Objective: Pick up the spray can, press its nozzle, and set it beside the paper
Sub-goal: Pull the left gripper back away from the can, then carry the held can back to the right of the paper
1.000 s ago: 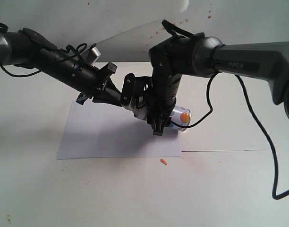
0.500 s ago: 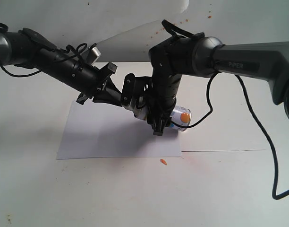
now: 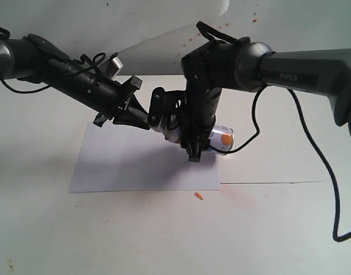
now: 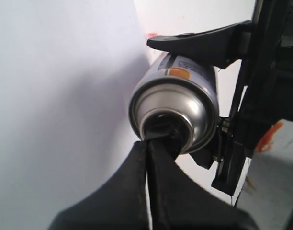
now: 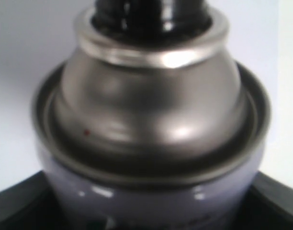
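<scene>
The spray can lies on its side in the air, just above the right part of the paper. My right gripper is shut on its body, one finger on each side. In the right wrist view the metal domed top fills the picture, with my right gripper shut round the can's body. My left gripper is shut, and its tips touch the black nozzle in the centre of the can's dome. The right gripper's fingers clamp the can's side.
A small orange scrap lies on the table in front of the paper's right corner. The curling white backdrop sheet stands behind both arms. The right arm's black cable hangs down on the right. Orange marks stain the table.
The right gripper has lifted the can slightly and shifted it a little to the right. The left gripper has stayed at the nozzle.
</scene>
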Robot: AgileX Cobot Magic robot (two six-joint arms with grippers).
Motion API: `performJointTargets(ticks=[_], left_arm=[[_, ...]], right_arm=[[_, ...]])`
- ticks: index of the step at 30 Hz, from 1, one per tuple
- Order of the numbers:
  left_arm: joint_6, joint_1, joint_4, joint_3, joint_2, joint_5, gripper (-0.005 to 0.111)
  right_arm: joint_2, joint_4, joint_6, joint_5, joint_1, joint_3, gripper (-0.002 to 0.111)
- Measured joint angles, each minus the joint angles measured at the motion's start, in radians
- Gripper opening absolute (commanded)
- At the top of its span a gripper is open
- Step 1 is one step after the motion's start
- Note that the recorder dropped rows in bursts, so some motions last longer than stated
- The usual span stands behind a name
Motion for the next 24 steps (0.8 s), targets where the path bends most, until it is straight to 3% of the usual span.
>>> performJointTargets(ticks=[6, 12, 18, 24], left_arm=[[0.021, 0.004, 0.042, 0.000, -0.032, -0.038, 0.000], [-0.027, 0.028, 0.250, 0.044, -0.194, -0.275, 0.000], [-0.032, 0.030, 0.299, 0.297, -0.441, -0.656, 0.000], [-0.034, 0.030, 0.306, 0.672, -0.753, -1.063, 0.000]], right_arm=[[-0.008, -0.006, 0.008, 0.010, 0.000, 0.000, 0.000], [-0.036, -0.060, 0.145, 0.026, -0.012, 0.000, 0.000], [-0.086, -0.023, 0.259, 0.046, -0.086, 0.000, 0.000], [-0.163, 0.224, 0.318, 0.047, -0.205, 0.000, 0.000]])
